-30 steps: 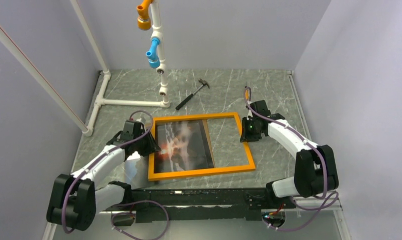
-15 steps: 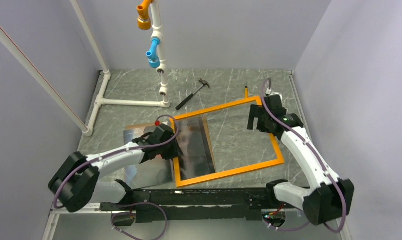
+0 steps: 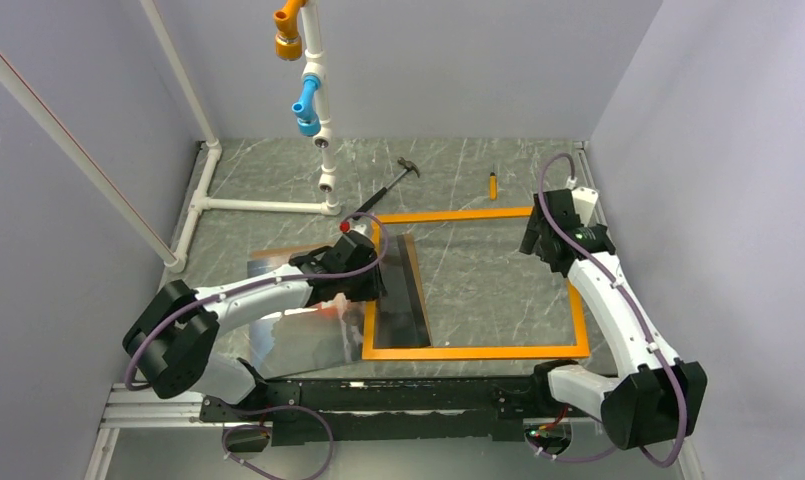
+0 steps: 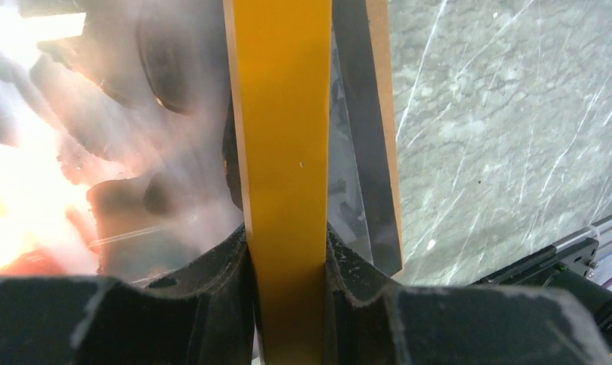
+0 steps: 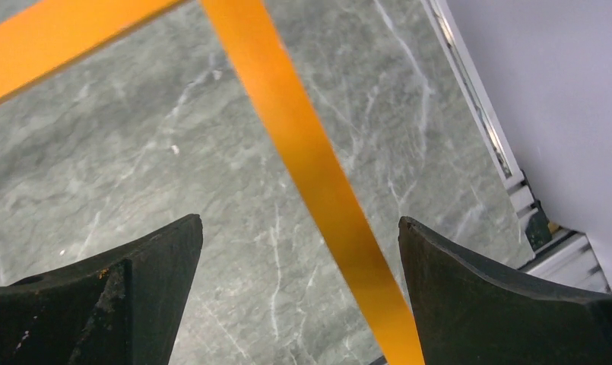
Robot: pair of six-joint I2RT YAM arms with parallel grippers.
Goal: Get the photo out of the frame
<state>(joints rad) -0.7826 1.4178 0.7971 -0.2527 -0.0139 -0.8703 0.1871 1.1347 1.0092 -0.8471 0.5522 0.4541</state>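
Top external: frame (image 3: 478, 352) had slid toward right edge of bench (image 3: 478, 170), leaving photo (image 3: 298, 335) mostly outside. Right pincer (image 5: 299, 220) had let go, wide; left pincer (image 4: 286, 243) pinched frame's left rail.

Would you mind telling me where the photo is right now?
In the top view, the photo lies flat left of centre, straddling the frame's left bar, beneath the left gripper.

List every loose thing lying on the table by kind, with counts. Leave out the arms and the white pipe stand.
Photo: 1
Frame: 1
Hammer: 1
Small orange tool: 1
Total: 4
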